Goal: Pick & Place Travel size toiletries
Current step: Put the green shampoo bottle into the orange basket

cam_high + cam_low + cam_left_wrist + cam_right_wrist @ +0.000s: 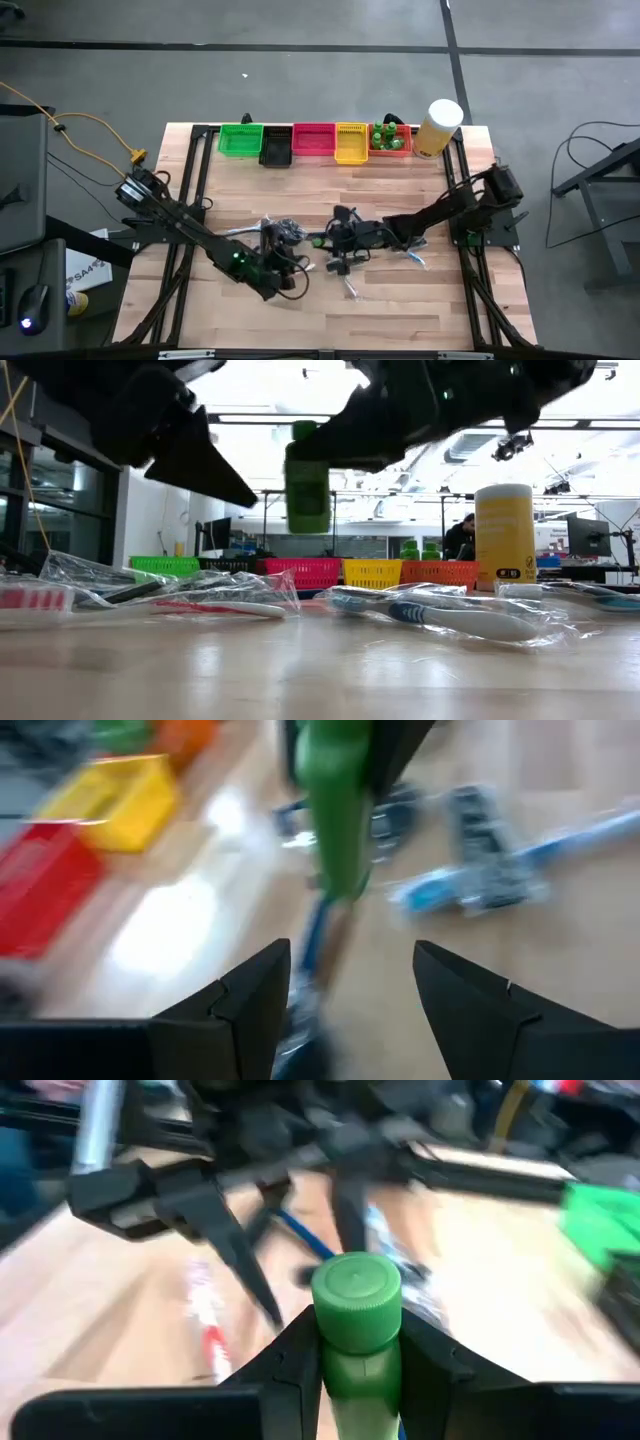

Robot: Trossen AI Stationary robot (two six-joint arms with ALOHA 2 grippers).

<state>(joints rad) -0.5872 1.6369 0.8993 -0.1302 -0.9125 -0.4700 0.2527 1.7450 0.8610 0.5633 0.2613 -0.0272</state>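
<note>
My right gripper is shut on a small green bottle with a green screw cap. The low view shows that bottle in the air over the table's middle. My left gripper is open and holds nothing. It hovers just left of the bottle, which it faces. Clear-wrapped toothbrushes lie flat on the wood: a blue one and a pink one. More wrapped pieces lie between the two grippers in the high view. My right gripper pinches the green bottle between its two fingers, on the body just below the cap. The fingers come in about level from the table's right. The bottle stands upright, cap up, lifted clear of the table.
A row of bins lines the far edge: green, black, red, yellow and orange, the last with several green bottles. A pale-yellow cylinder stands at the far right. Bare wood lies near the front edge.
</note>
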